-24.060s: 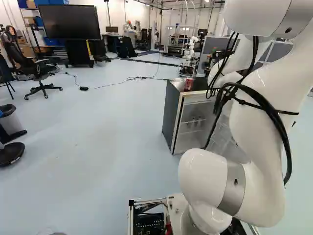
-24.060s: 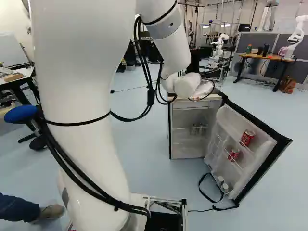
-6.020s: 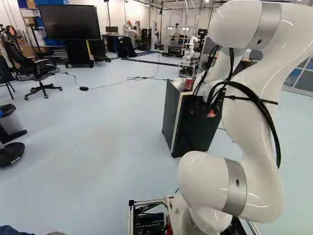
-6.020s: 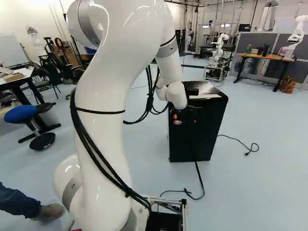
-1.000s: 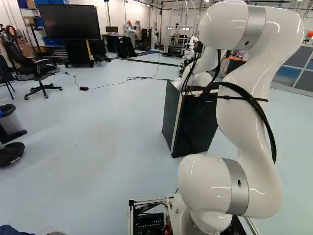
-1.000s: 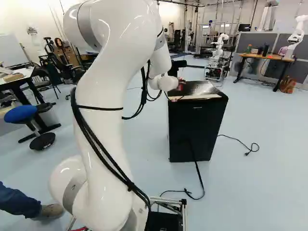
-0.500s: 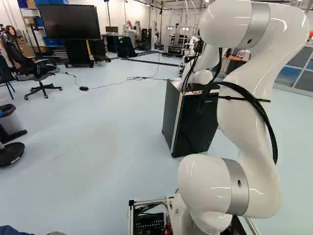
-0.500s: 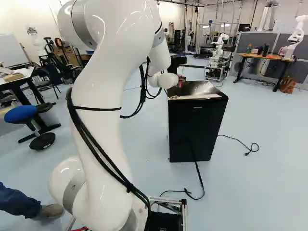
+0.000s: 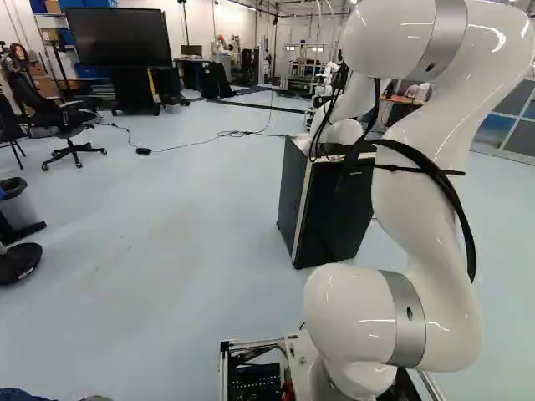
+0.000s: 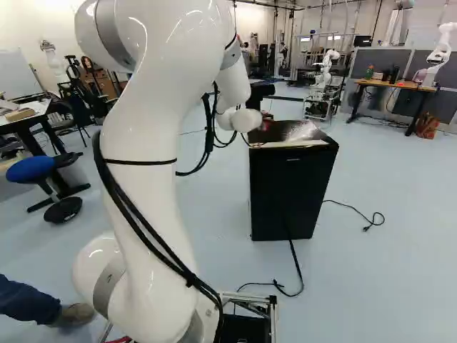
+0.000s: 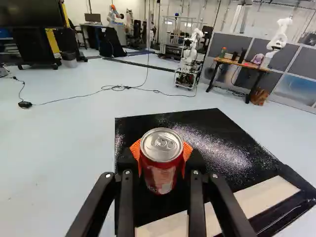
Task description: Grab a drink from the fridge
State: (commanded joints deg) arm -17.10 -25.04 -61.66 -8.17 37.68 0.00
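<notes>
Gripper (image 11: 161,150) clamps the red can (image 11: 160,175) from both sides above the top of the fridge (image 10: 289,196), where a weak or uneven hold could let the smooth can slip and drop beside the fridge.

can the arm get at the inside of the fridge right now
Probably not: the fridge door looks shut, and the gripper is closed on a red can, which it would likely have to set down before pulling the door open.

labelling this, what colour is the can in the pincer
Red can, silver top; best in wrist view.
</notes>
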